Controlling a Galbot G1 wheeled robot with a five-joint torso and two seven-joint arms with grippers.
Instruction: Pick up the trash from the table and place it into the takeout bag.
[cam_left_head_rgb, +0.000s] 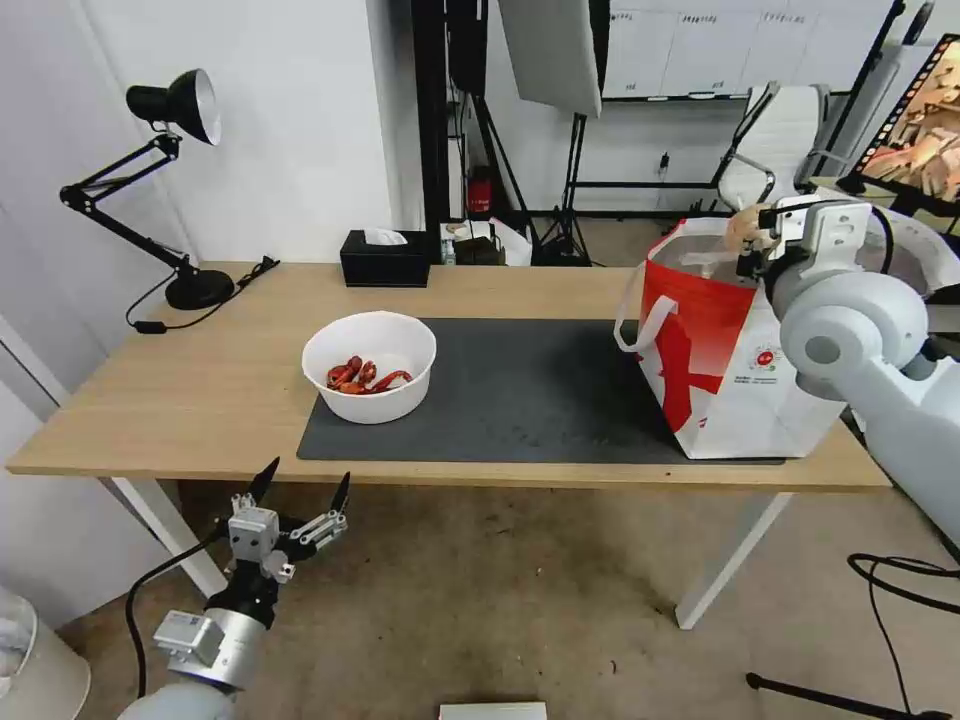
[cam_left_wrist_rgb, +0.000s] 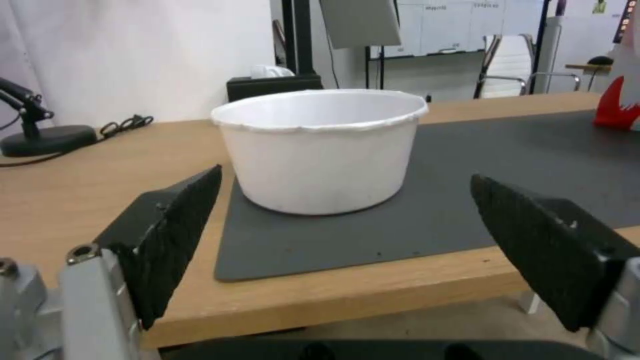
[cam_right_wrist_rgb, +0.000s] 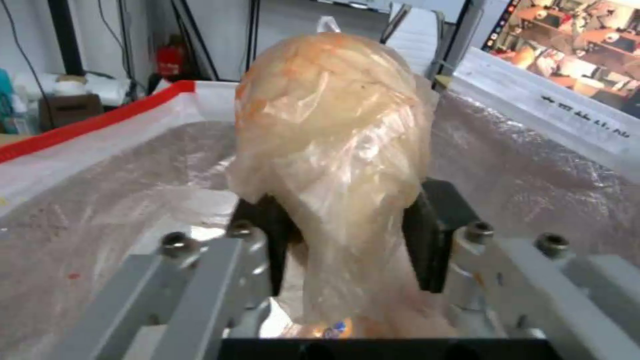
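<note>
The right gripper (cam_right_wrist_rgb: 347, 235) pinches the small beige bag (cam_right_wrist_rgb: 333, 145) between its jaws, above the takeout bag's (cam_left_head_rgb: 735, 370) open mouth. The left gripper (cam_left_head_rgb: 305, 490), jaws spread, sits at the white bowl's (cam_left_head_rgb: 370, 365) seven o'clock, below the table (cam_left_head_rgb: 200, 390) edge.

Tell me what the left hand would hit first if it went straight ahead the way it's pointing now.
Probably the white bowl. The open left hand sits off the table's near edge, aimed at the bowl's side wall; depth is unclear, but nothing lies between them.
</note>
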